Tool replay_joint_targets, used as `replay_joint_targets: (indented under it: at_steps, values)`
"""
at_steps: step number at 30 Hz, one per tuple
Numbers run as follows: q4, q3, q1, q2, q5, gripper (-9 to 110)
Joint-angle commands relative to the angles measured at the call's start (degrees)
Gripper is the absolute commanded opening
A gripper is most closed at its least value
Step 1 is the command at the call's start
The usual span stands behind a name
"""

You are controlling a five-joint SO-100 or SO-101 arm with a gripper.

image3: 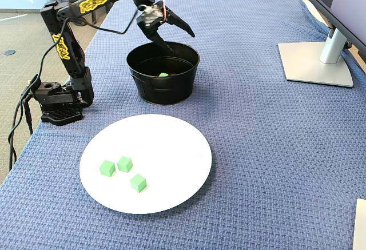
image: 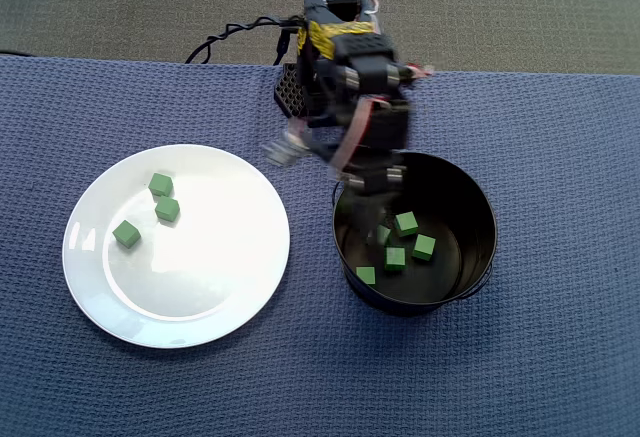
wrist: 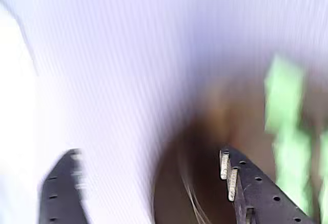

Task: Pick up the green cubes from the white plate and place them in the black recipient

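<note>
Claw is spread wide and empty, sitting over the far-left rim of the black recipient in the fixed view. The wrist view is motion-blurred, but two dark fingers show apart with nothing between them, and green smears show inside the pot to the right.

Count: three green cubes are on the white plate, clustered in its upper-left part in the overhead view. Five or so lie on the pot floor, one partly hidden behind the claw, so I can't give an exact count.

My read: we're between cycles, drop done and the arm heading for the next pick. Task is a bit over half done.

Next move needs:
- a swing left in the overhead view, from the pot over to the plate
- claw kept open on the way down
- straddle one cube only. The two upper cubes sit just beside each other, so the lone lower-left cube is the cleaner target
- a glossy plate likely lets cubes slide, so close squarely

Plate and pot sit near each other on the blue-cloth tabletop, not touching.
</note>
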Motion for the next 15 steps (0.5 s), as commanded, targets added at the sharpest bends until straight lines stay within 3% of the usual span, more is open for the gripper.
replay_joint_targets:
  at_steps: [1,6,15]
  values:
    - [-3.2,-2.5,14.2,-0.4,-8.0,23]
    - [-8.2,-2.5,32.1,-7.3,-8.3,18]
    - [-15.6,-4.8,41.7,-21.0,-29.6,19]
